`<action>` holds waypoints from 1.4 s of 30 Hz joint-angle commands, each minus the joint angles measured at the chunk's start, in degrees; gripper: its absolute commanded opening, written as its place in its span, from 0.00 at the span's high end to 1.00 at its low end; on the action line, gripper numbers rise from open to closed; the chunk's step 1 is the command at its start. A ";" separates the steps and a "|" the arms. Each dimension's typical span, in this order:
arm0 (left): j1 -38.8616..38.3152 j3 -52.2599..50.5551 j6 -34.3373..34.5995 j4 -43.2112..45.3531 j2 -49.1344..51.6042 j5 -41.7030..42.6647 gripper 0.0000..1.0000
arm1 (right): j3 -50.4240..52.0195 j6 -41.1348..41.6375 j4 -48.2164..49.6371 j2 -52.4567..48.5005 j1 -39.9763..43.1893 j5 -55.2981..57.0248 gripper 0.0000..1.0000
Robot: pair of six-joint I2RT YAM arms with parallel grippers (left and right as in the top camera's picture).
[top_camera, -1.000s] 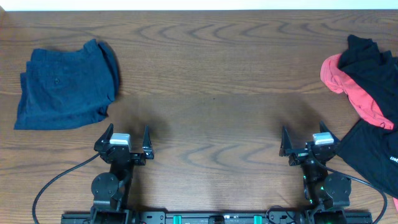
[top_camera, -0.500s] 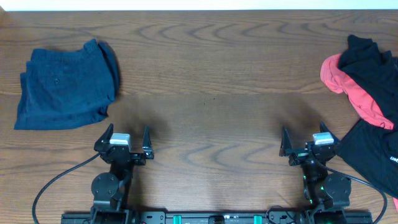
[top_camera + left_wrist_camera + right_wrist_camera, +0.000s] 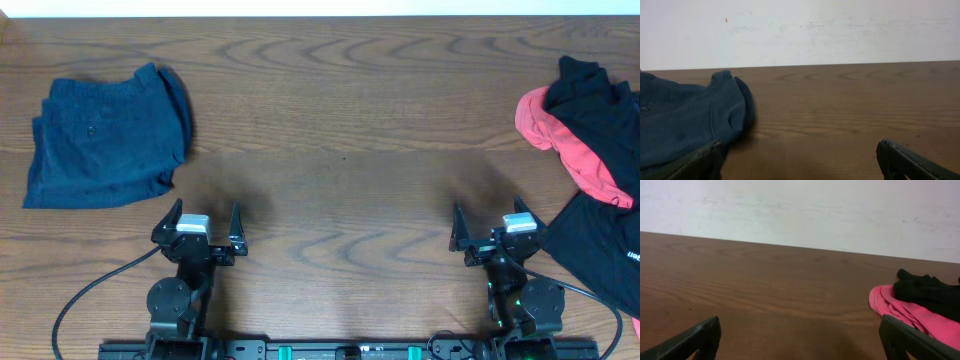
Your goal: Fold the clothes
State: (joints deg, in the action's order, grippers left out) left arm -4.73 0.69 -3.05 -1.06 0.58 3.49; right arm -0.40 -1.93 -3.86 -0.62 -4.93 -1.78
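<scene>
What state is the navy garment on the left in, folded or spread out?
Folded: the navy garment lies as a compact, roughly square bundle with layered edges showing along its left side.

surface: wooden table [image 3: 330, 120], dark brown grain | backdrop: white wall [image 3: 840, 30], scuffed, 12 o'clock past table's far edge

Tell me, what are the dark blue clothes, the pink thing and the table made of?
The folded navy garment looks like soft matte cloth, maybe cotton: it creases and sags. The pink garment seems thinner, smoother fabric, lying in loose folds. The table shows brown wood grain with slight sheen: wood or wood-look laminate.
</scene>
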 commanded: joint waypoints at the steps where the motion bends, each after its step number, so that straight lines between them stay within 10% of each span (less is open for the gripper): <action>1: -0.22 -0.46 -0.76 -2.58 -0.35 0.33 0.02 | 0.09 0.17 -0.22 0.24 0.52 -0.59 0.01; 25: -0.20 2.25 7.89 -2.86 4.74 0.31 0.02 | -2.89 9.38 -4.22 -4.70 0.52 1.44 0.01; 42: -0.17 28.20 8.33 -16.98 42.56 0.37 0.02 | -31.32 11.76 -30.34 -44.00 5.35 13.57 0.01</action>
State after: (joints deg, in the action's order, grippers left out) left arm -4.73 23.92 4.71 -16.05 38.46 3.68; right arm -27.83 8.62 -31.90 -37.32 -2.04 10.20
